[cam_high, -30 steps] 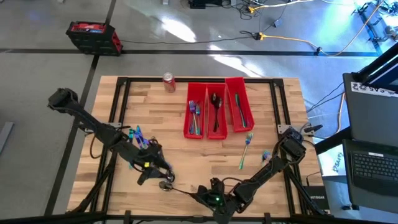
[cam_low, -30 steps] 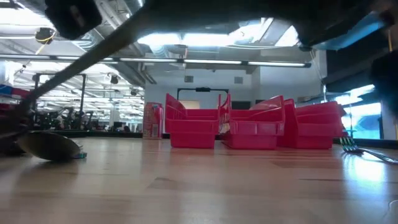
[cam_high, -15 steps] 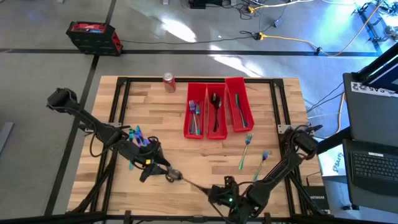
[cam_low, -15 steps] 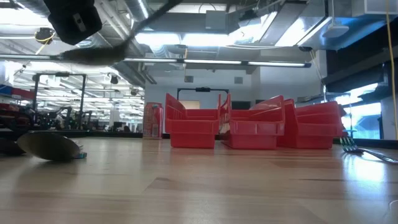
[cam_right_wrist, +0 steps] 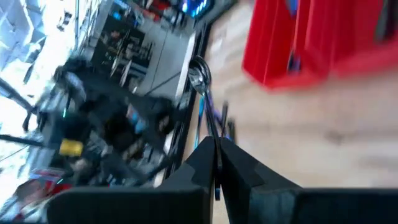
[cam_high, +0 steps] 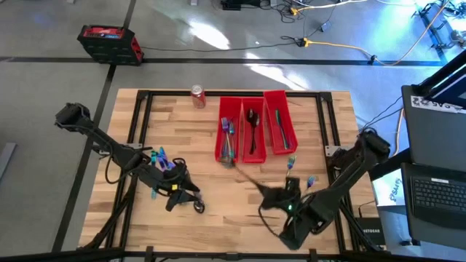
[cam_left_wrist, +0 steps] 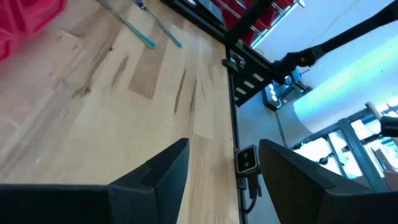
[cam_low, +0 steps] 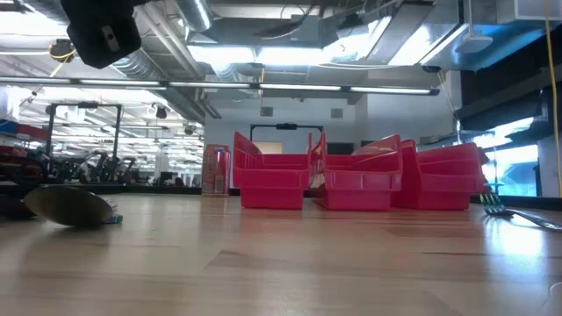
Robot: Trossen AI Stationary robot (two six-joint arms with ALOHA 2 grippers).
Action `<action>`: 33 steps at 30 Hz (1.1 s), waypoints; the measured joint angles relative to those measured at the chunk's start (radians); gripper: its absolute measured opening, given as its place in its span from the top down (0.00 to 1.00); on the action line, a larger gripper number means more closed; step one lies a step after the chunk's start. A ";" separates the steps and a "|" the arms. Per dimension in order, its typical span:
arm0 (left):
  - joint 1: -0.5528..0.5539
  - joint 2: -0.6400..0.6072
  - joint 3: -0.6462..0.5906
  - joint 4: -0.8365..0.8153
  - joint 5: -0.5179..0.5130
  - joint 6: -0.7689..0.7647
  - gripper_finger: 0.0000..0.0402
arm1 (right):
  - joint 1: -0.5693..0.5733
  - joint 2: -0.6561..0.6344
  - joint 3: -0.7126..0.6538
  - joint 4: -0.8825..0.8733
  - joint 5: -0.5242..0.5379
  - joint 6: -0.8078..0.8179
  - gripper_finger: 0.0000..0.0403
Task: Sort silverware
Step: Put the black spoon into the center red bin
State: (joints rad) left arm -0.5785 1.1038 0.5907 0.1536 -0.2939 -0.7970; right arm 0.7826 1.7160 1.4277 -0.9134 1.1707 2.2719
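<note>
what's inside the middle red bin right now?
In the high view, the middle red bin holds dark spoons, bowls toward the far end. Their exact number can't be told. In the low view, the bin walls hide the contents.

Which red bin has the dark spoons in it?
The middle red bin of the three. It holds the dark spoons, while the bins on either side hold shiny blue-green pieces.

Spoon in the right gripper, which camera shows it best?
The right wrist view: the spoon sticks out from the shut right gripper, with its bowl and handle both visible. The high view shows it only as a thin dark streak. The low and left wrist views miss it.
</note>
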 joint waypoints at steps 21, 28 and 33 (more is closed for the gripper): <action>0.000 0.000 0.000 -0.096 -0.032 -0.113 0.55 | -0.295 -0.134 0.000 -0.477 -0.044 -0.085 1.00; 0.000 0.000 0.000 -0.115 -0.037 -0.113 0.55 | -0.405 -0.119 0.000 -0.456 -0.138 -0.281 1.00; -0.002 0.000 0.000 -0.143 -0.050 -0.118 0.55 | -0.478 -0.086 0.000 -0.393 -0.196 -0.448 1.00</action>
State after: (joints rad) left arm -0.5808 1.1042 0.5907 0.0103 -0.3443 -0.9150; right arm 0.3046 1.6303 1.4277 -1.3063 0.9748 1.8243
